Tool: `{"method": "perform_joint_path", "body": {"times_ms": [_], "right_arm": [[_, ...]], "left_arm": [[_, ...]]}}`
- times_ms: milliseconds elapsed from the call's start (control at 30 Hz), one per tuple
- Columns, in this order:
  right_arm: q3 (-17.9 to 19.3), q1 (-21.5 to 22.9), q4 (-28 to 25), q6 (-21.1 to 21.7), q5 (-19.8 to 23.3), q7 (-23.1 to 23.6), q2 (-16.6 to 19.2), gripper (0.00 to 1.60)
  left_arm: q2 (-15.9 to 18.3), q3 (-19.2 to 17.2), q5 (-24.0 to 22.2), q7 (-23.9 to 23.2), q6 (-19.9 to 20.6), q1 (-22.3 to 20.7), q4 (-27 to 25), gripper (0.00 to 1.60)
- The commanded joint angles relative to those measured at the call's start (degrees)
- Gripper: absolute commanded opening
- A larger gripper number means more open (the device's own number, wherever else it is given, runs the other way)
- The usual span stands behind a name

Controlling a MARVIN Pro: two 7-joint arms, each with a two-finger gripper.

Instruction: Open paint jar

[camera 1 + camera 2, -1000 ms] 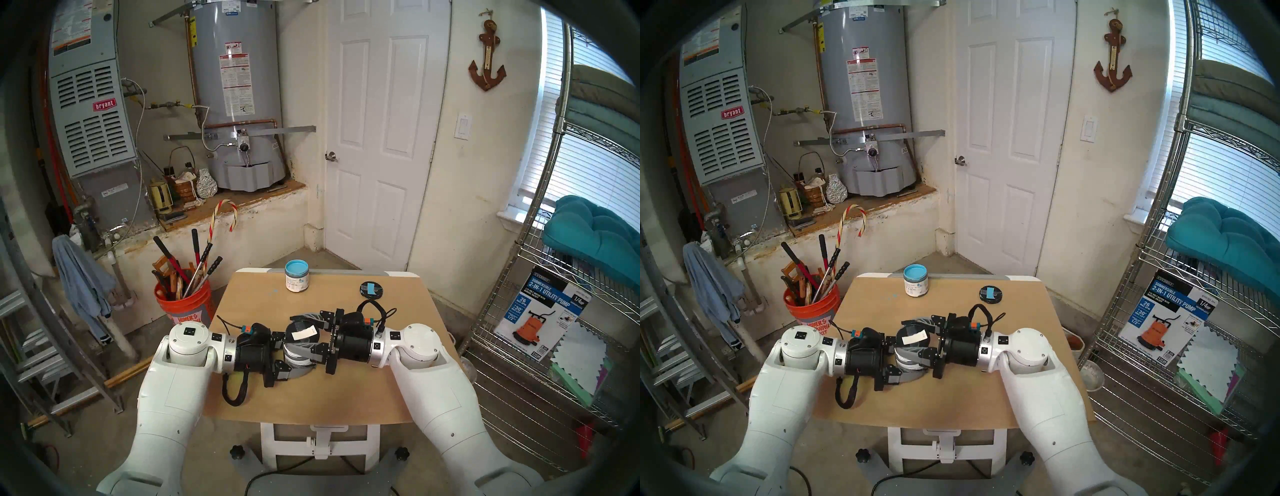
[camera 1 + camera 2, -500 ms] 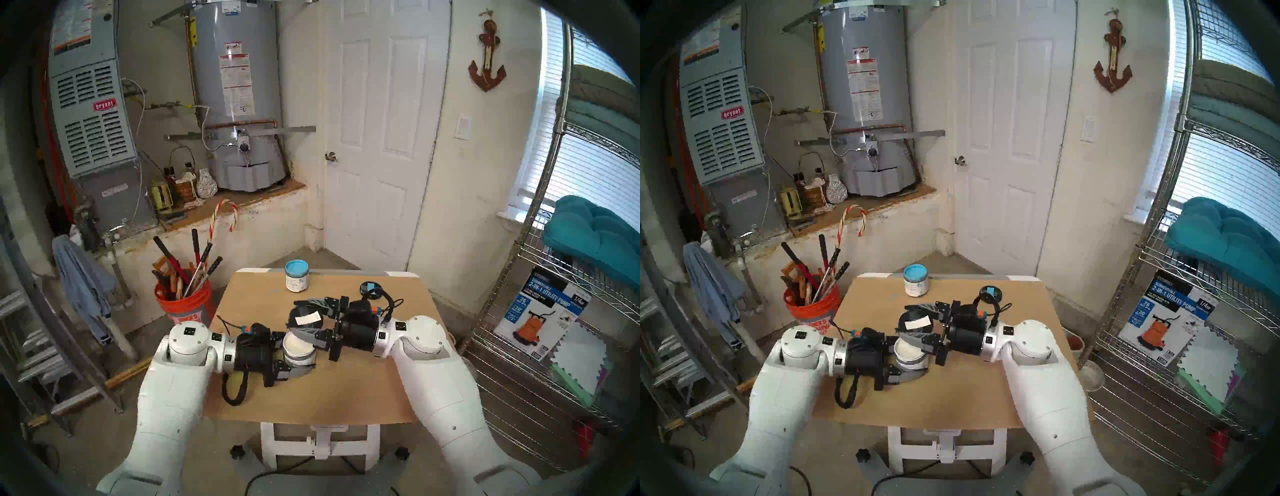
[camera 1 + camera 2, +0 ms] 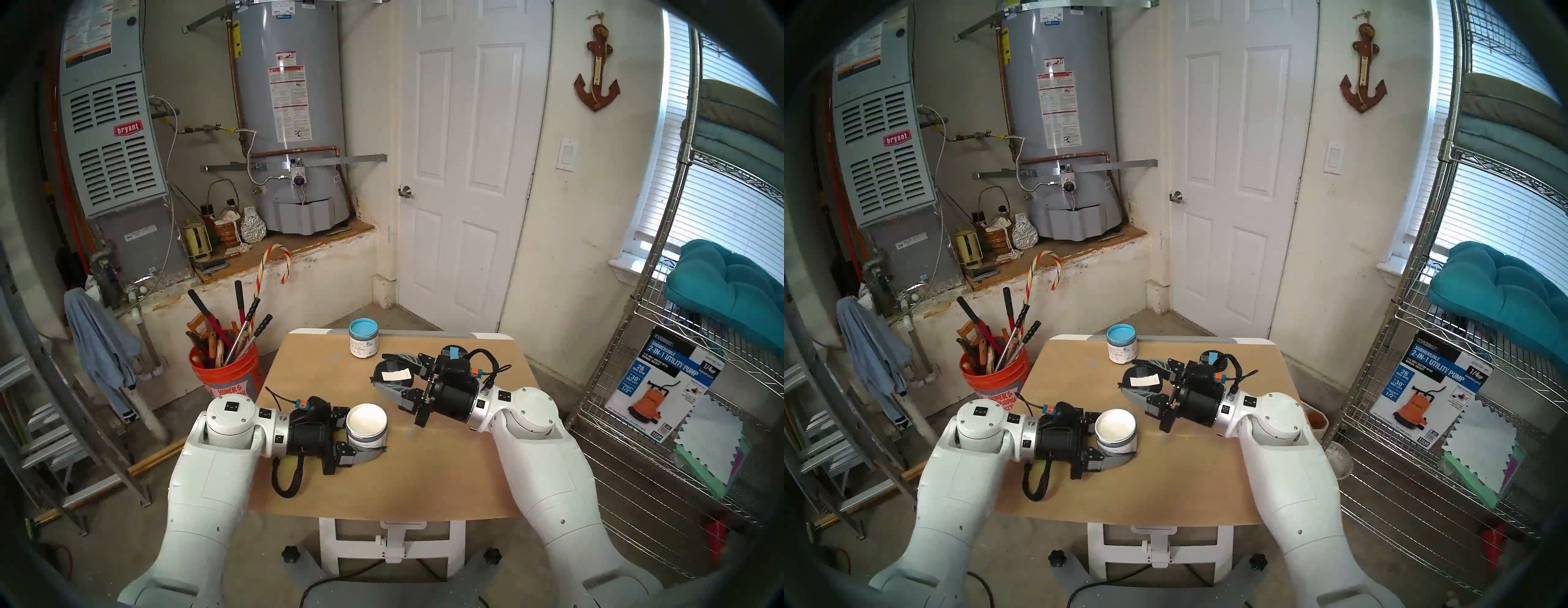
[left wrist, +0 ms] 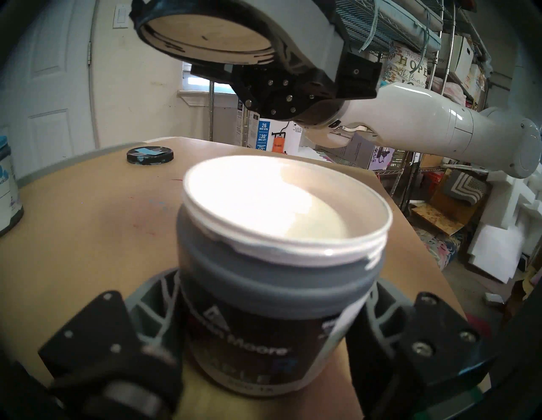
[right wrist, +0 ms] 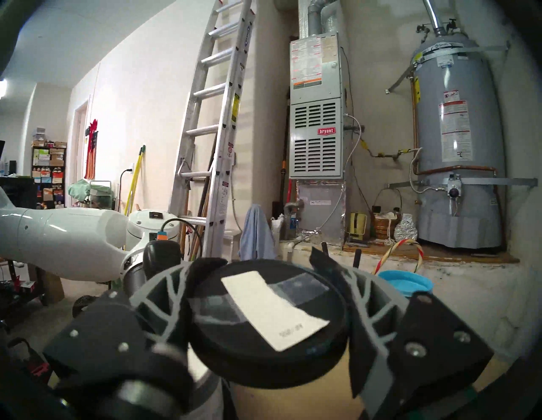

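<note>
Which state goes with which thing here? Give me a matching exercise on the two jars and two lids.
Things:
1. white paint jar
2. lid with white tape
3. blue paint jar
4. lid with blue tape

States:
a. lying on the table
b. standing alone at the table's far edge
c. held in the air by the right gripper
d. open, gripped by the left gripper

Pairs: 1-d, 2-c, 3-b, 4-a
</note>
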Motion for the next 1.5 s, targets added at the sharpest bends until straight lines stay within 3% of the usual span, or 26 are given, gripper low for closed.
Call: {"method": "perform_joint_path", "body": {"times_ms": [0,167,200,233,267,633,733,833,1467], "right_arm": [[0.69,-0.81,0.04,-0.59,0.57,0.55,0.47,0.47],[1.17,-1.48,0.27,-0.8,0.39,0.67,0.7,0.48],[1.26,-1.58,0.28,-0.81,0.33,0.65,0.74,0.48],[1.36,-1.69,0.22,-0.79,0.28,0.61,0.74,0.47],[1.5,-1.8,0.2,-0.76,0.27,0.61,0.75,0.47],[2.23,-2.26,0.4,-0.86,0.02,1.16,0.78,0.49],[2.53,-2.49,0.22,-0.88,-0.19,1.08,0.84,0.5],[2.83,-2.5,0.93,-1.43,-0.66,0.69,0.88,0.52],[3.55,-1.41,3.42,-3.2,-3.37,-0.98,1.06,0.51]], "left_arm": [[-0.35,-0.61,-0.53,0.03,1.03,1.44,-3.03,0.43],[-0.44,-0.92,-0.49,0.1,1.0,1.97,-3.29,0.5],[-0.45,-0.97,-0.47,0.14,0.95,2.02,-3.23,0.72],[-0.48,-1.01,-0.43,0.15,0.98,2.08,-3.27,1.1],[-0.51,-1.05,-0.4,0.14,1.04,2.12,-3.33,1.21],[-0.84,-1.1,-0.03,0.03,1.91,2.37,-4.58,1.2],[-0.85,-1.24,0.06,0.03,1.94,2.47,-4.67,1.54],[-0.78,-1.61,-0.02,0.05,1.91,2.68,-4.79,1.6],[-0.43,-3.65,-0.81,0.03,4.81,6.64,-10.13,1.6]]}}
